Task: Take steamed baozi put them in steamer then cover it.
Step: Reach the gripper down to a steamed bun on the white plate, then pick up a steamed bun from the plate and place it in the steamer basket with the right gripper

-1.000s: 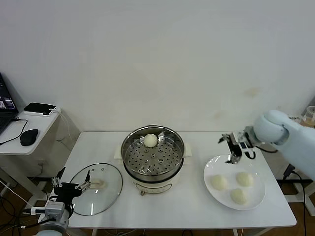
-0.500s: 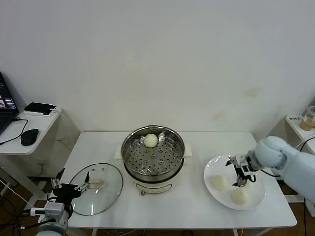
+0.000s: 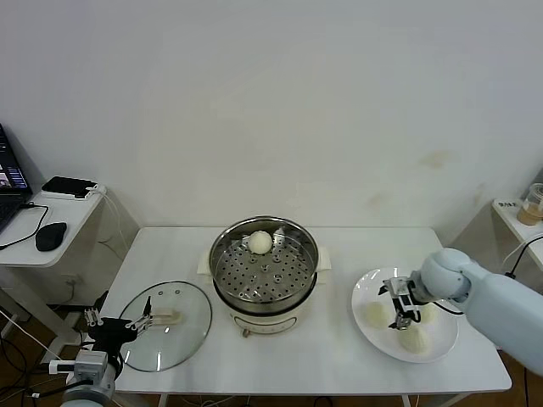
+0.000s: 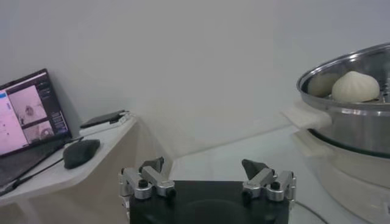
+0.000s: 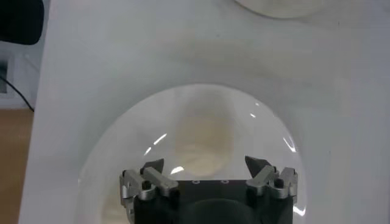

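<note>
The steamer (image 3: 264, 273) stands mid-table with one baozi (image 3: 260, 242) on its perforated tray. Three baozi lie on a white plate (image 3: 361, 297) to its right: one on the left (image 3: 374, 315), one at the front (image 3: 413, 339), one on the right (image 3: 428, 310) partly hidden. My right gripper (image 3: 397, 315) hangs open low over the plate among them. In the right wrist view a baozi (image 5: 203, 141) lies just ahead of the open gripper (image 5: 204, 165), untouched. The glass cover (image 3: 174, 331) lies flat at the table's left. My left gripper (image 3: 119, 326) is open beside it, empty.
A side table (image 3: 47, 212) with a mouse (image 3: 50, 236) and a laptop stands at the far left. In the left wrist view the open left gripper (image 4: 204, 165) faces the bare wall, with the steamer (image 4: 350, 125) and its baozi (image 4: 355, 86) at the right edge.
My right gripper has come down from above the plate's far edge to low over the buns, shifting forward and left. The left arm has barely moved.
</note>
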You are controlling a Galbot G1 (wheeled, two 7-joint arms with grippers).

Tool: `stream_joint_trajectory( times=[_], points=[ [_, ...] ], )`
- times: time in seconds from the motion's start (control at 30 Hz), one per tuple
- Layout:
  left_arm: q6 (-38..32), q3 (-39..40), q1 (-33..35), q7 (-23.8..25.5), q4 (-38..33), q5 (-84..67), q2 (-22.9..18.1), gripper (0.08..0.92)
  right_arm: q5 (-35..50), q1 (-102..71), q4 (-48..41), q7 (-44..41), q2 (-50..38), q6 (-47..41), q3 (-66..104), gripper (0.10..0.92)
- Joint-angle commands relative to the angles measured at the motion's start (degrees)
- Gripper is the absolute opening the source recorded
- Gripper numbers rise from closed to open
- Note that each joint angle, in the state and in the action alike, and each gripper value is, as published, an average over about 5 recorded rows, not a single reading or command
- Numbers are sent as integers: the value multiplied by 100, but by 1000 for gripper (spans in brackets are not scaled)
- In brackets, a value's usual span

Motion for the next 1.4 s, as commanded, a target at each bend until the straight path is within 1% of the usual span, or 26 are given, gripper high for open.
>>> stream_joint_trajectory(
  times=[0.03, 0.13, 0.2, 0.33, 0.5, 0.6, 0.77, 0.9, 1.1, 1.27, 1.4],
  points=[
    [3, -4, -4, 1, 8, 4, -4, 823, -154, -96, -333, 61, 339, -22, -5, 823],
    [5, -6, -7, 1, 13, 4, -10, 823, -177, -102, -383, 57, 387, -43, -13, 817],
    [7, -7, -7, 1, 15, 5, -14, 823, -198, -105, -394, 52, 401, -61, -16, 798],
    [7, -8, -2, -1, 11, 7, -25, 823, -233, -108, -411, 54, 410, -108, -21, 740],
    [7, 9, -2, -2, 3, 19, -46, 823, -211, -99, -383, 31, 381, -128, -9, 636],
    [6, 17, -2, -3, -2, 25, -57, 823, -177, -61, -335, -45, 323, -116, 25, 605],
    [11, 21, -4, -5, -20, 29, -56, 823, -55, 142, -162, -299, 76, -88, 140, 602],
    [23, 27, -10, -5, -42, 28, -37, 823, 196, 480, 26, -435, -260, -87, 194, 602],
    [30, 63, -16, -5, -65, 25, -14, 823, 682, 1488, 257, -488, -660, -114, -188, 602],
    [43, 107, -24, -16, -53, 20, 24, 823, 1341, 3131, 265, -414, -482, -274, -1099, 608],
    [72, 120, -49, -32, -51, 12, 42, 823, 1889, 4256, 247, -294, 124, -486, -1849, 612]
  ],
)
